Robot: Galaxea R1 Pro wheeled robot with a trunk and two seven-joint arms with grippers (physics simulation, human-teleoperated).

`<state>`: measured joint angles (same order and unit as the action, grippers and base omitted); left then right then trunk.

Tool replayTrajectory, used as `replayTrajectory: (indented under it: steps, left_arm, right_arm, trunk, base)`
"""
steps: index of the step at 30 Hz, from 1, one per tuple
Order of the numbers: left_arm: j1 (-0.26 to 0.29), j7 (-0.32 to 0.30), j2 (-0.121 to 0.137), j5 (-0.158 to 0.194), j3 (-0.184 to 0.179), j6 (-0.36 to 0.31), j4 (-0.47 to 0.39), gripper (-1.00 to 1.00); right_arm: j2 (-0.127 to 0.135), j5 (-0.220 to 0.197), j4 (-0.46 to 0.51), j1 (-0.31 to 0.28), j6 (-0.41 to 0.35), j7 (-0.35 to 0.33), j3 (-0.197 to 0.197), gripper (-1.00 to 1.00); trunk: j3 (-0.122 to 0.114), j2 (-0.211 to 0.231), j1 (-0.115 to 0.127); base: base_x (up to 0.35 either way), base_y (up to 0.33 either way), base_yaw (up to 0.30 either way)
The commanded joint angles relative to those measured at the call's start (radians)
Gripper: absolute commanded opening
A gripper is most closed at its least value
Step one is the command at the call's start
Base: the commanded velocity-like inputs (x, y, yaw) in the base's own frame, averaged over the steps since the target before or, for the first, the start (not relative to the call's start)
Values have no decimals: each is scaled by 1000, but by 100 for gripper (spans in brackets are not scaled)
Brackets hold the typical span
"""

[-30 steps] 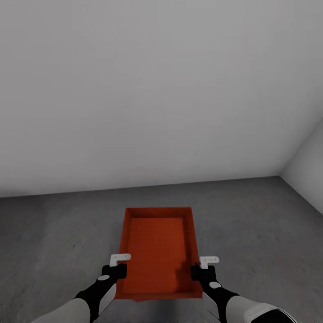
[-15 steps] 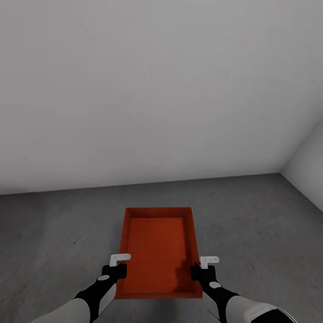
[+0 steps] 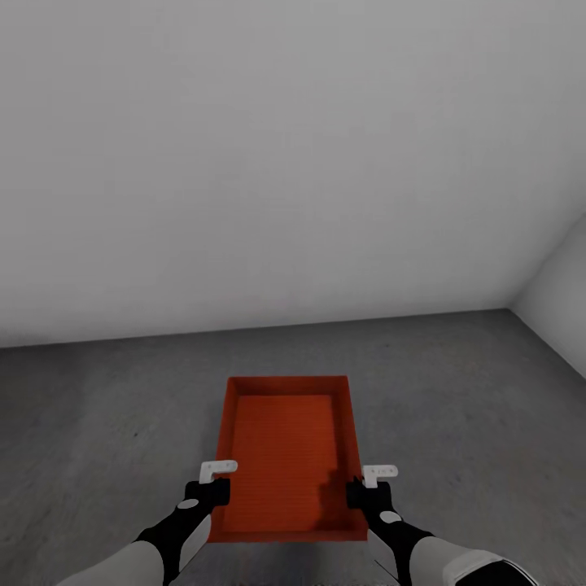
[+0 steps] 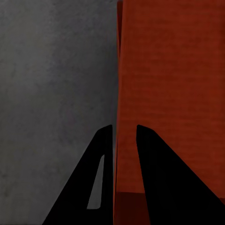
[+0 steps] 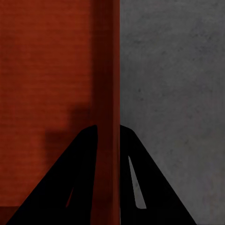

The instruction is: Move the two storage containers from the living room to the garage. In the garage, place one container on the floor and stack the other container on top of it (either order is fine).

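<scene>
Standing behind everything in the head view is a plain white wall [image 3: 277, 163], meeting a second white wall [image 3: 561, 301] at a corner on the right. Both are smooth and bare. Below them spreads the floor [image 3: 456, 382], dark grey concrete with a faint mottled texture.

One storage container [image 3: 289, 456] sits low in the middle of that view, held between the two arms over the floor; whether its base touches the concrete cannot be told. It is a red-orange rectangular open-top bin with thin straight walls and a finely ribbed bottom, its short end toward the wall.

The left gripper [image 3: 213, 487] is at the bin's left long wall near the closer corner. In the left wrist view its black wedge-shaped jaws straddle the thin red wall, one inside the bin and one outside, pinching it [image 4: 124, 140]. The right gripper [image 3: 363, 491] mirrors this on the right long wall, and the right wrist view shows its jaws pinching that wall as well [image 5: 108, 136]. White L-shaped brackets [image 3: 218, 468] sit on top of both grippers.
</scene>
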<state>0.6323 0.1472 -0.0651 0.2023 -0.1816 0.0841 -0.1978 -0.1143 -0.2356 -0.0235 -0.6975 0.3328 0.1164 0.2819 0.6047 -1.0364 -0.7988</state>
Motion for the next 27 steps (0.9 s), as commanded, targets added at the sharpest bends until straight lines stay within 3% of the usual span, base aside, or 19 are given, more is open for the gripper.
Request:
replayTrajectory:
  steps: [1, 27]
  left_arm:
    - [1, 11, 44, 0, 21, 36, -3, -100]
    - [1, 11, 45, 0, 21, 36, -3, -100]
  right_arm:
    - [5, -10, -4, -1, 4, 0, -53, -100]
    - [5, -10, -4, -1, 3, 0, -53, -100]
  trunk:
    - [2, -1, 0]
    - [44, -1, 0]
  base:
    - [0, 0, 0]
    - [0, 0, 0]
